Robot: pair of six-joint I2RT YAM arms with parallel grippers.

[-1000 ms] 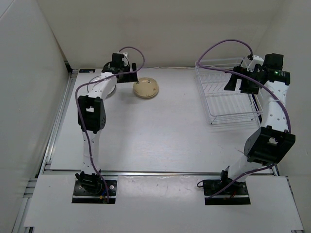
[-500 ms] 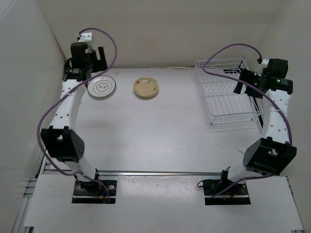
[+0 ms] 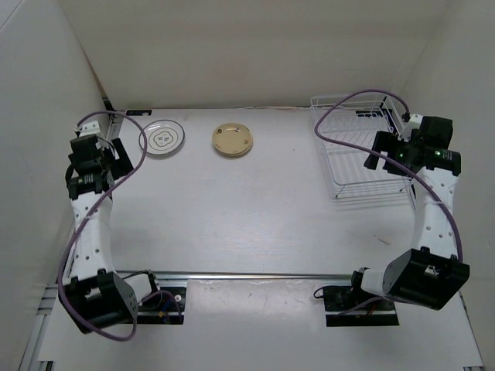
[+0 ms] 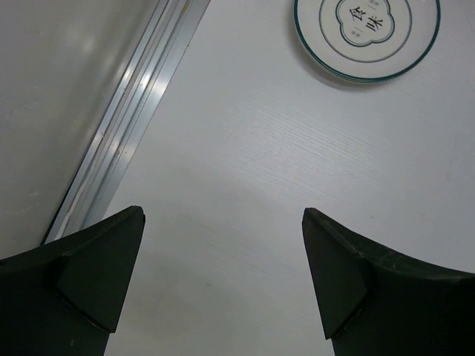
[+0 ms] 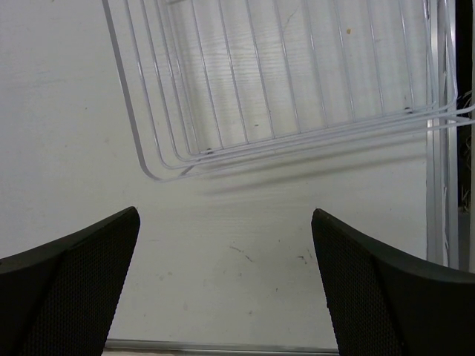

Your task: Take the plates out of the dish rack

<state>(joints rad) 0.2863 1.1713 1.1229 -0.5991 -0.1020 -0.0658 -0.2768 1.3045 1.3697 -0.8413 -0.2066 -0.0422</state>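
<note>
The white wire dish rack (image 3: 357,147) stands at the back right; no plate shows in it, also in the right wrist view (image 5: 282,81). A white plate with a thin dark ring (image 3: 162,137) lies at the back left, also in the left wrist view (image 4: 367,33). A tan-yellow plate (image 3: 233,139) lies to its right. The orange sunburst plate is out of view. My left gripper (image 3: 91,161) is open and empty at the left table edge, near side of the ringed plate. My right gripper (image 3: 404,154) is open and empty above the rack's right side.
An aluminium rail (image 4: 126,130) runs along the left table edge beside the left gripper. Another rail (image 5: 439,148) runs along the right edge past the rack. White walls close in the back and both sides.
My left arm has swung from above the ringed plate back to the left table edge and toward the near side. My right gripper has drawn back toward the near side over the rack.
</note>
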